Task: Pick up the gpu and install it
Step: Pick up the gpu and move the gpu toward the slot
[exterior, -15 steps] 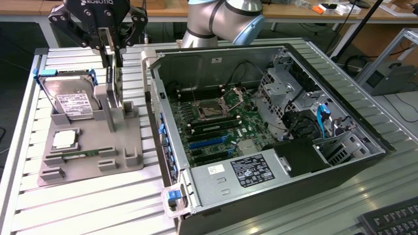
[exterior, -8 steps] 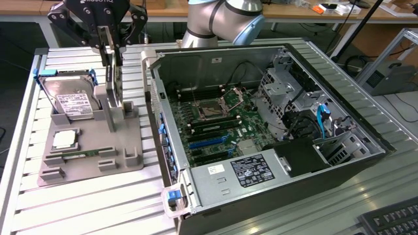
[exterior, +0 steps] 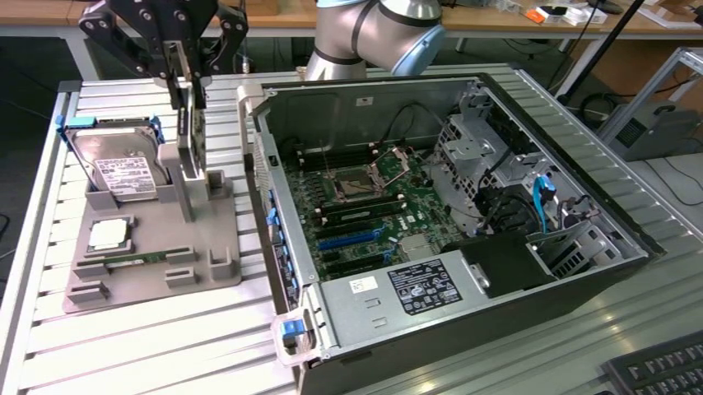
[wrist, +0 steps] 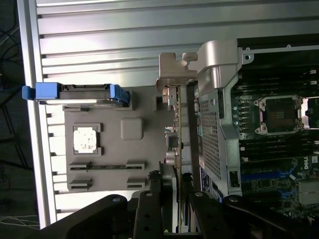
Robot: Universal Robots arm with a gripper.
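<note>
Held in the air, clear of the grey tray (exterior: 209, 255), the gpu (exterior: 190, 132) presents its upper edge to a grasp from above, which looks like the point of the holder. In the exterior view the tray lies on the ribbed table (exterior: 143, 346), to that view's left of the open computer case (exterior: 615, 239), with a hard drive (exterior: 118, 169) propped just beside the gpu. The pincer (exterior: 187, 78) hangs straight over the gpu, its dark fingers reaching down on either face.

In the wrist view the gpu (wrist: 177, 134) appears edge-on as a thin line, its silvery bracket (wrist: 172, 67) at the far end, close to the case wall (wrist: 219, 124). The pincer (wrist: 173, 191) is drawn narrow, its fingers (wrist: 149, 204) pressed on the two faces, so I judge the gpu gripped. It hangs well above its slot, not yet in the case.
</note>
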